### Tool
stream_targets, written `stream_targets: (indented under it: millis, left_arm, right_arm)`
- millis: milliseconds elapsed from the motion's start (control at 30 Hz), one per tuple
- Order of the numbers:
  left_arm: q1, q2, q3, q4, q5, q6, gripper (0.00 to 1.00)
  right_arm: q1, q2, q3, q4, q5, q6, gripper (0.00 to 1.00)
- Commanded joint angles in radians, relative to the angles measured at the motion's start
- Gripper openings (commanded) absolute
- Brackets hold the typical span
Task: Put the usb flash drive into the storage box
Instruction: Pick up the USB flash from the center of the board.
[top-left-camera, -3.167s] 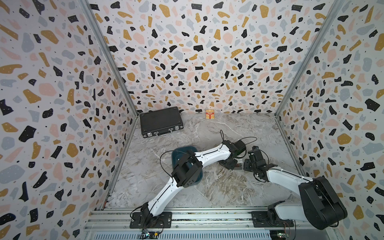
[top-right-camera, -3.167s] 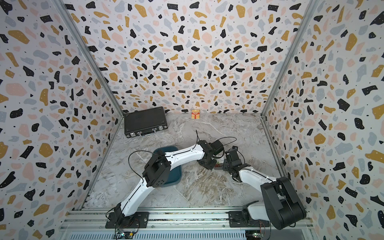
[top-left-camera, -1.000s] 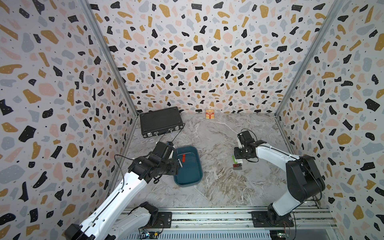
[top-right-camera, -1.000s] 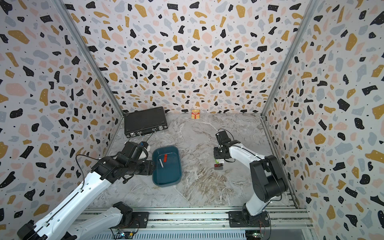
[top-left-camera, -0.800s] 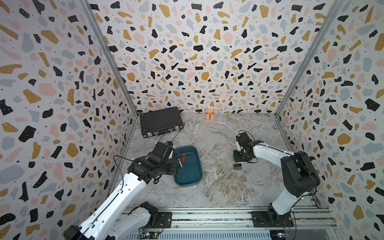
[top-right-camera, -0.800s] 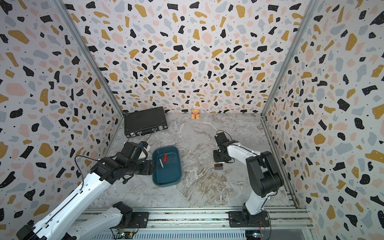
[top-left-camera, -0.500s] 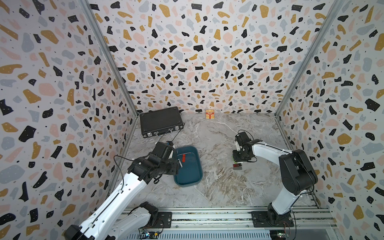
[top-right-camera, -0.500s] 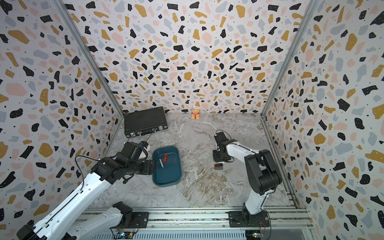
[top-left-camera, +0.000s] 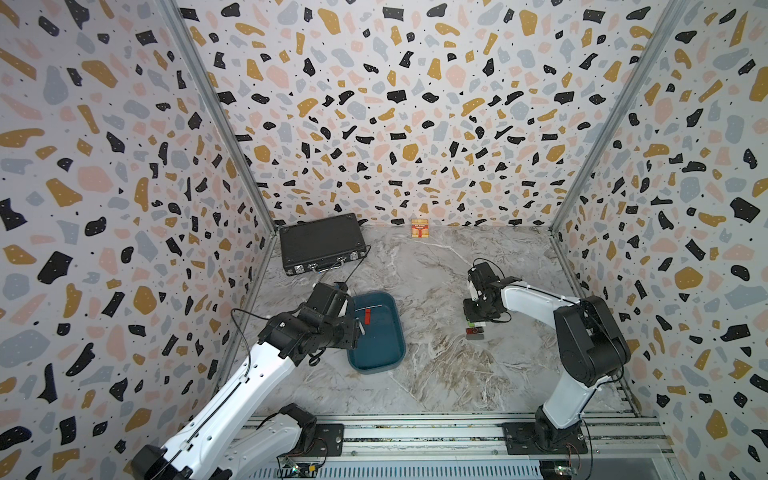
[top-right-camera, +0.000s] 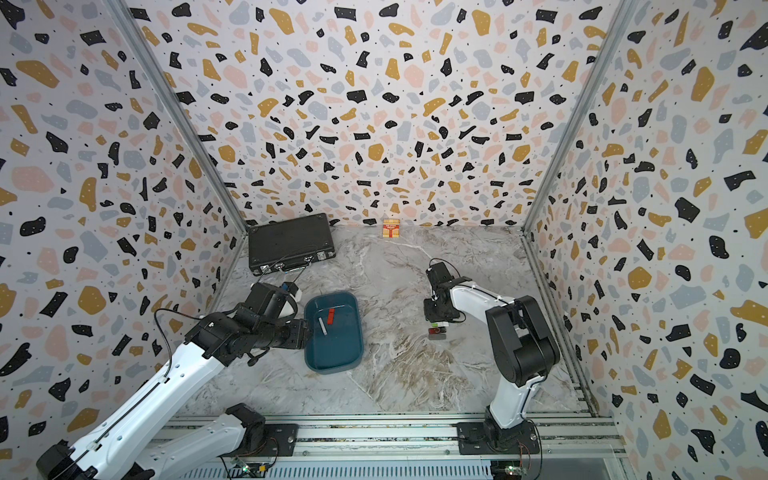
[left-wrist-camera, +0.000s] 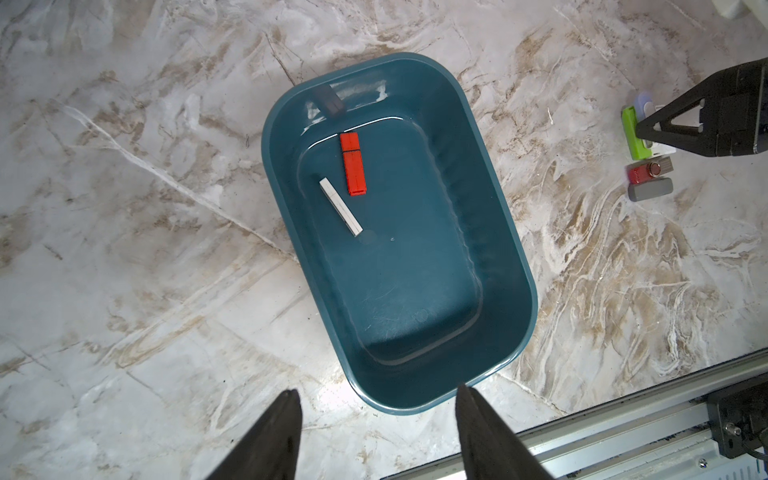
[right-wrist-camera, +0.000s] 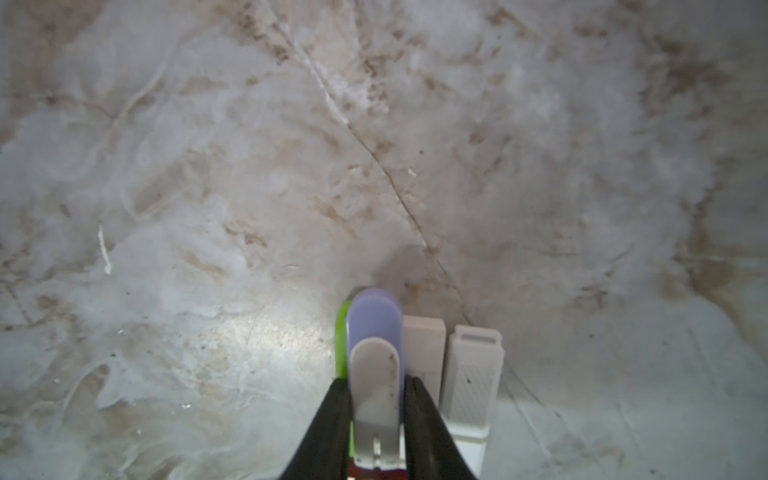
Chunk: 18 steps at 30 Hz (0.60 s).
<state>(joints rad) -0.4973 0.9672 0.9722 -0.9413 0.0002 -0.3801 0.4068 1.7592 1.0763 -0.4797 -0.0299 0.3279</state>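
Note:
The storage box (top-left-camera: 388, 353) (top-right-camera: 351, 353) (left-wrist-camera: 498, 232) is a teal tub on the marble floor. A red usb flash drive (left-wrist-camera: 353, 166) and a white one (left-wrist-camera: 340, 206) lie inside it. My left gripper (left-wrist-camera: 376, 390) hangs open over the box's near rim, holding nothing. My right gripper (right-wrist-camera: 376, 382) (top-left-camera: 478, 318) is down on a cluster of drives to the right of the box. Its jaws press both sides of a lilac usb flash drive (right-wrist-camera: 374, 320) with a grey swivel clip. Beside it lie a green drive (left-wrist-camera: 636, 133), white drives (right-wrist-camera: 471, 365), a red swivel drive (top-left-camera: 475, 331) and a grey one (left-wrist-camera: 650, 191).
A black briefcase (top-left-camera: 322, 243) (top-right-camera: 291, 241) lies at the back left by the wall. A small red-and-yellow carton (top-left-camera: 419, 228) stands against the back wall. The arms' metal rail (top-left-camera: 415, 432) runs along the front edge. Patterned walls enclose three sides.
My right gripper has narrowed its jaws onto the lilac drive and moved sideways over the cluster. The left arm has risen and moved sideways to the box; the box has not moved.

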Motion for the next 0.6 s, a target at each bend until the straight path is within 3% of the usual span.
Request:
stream_targets:
  millis: [0,167,333,433,567]
  left_arm:
    - [0.006,0.002,-0.015,0.019,0.000,0.009,0.63]
    - [0.006,0.001,-0.013,0.014,-0.021,0.005,0.63]
    - [0.006,-0.015,-0.011,0.010,-0.040,-0.002,0.63]
    - [0.006,-0.025,-0.010,0.008,-0.068,-0.009,0.63]
    - [0.006,-0.037,-0.006,-0.003,-0.102,-0.020,0.63]
  right_arm:
    - [0.007,0.000,0.023,-0.020,0.000,-0.009,0.19]
    - [0.009,-0.054,0.015,-0.022,-0.007,-0.006,0.16]
    - [0.046,-0.199,-0.024,-0.008,-0.109,0.042,0.14]
    - [0.115,-0.290,-0.045,0.028,-0.187,0.124,0.14]
    - [0.279,-0.332,-0.045,0.118,-0.203,0.234,0.14]
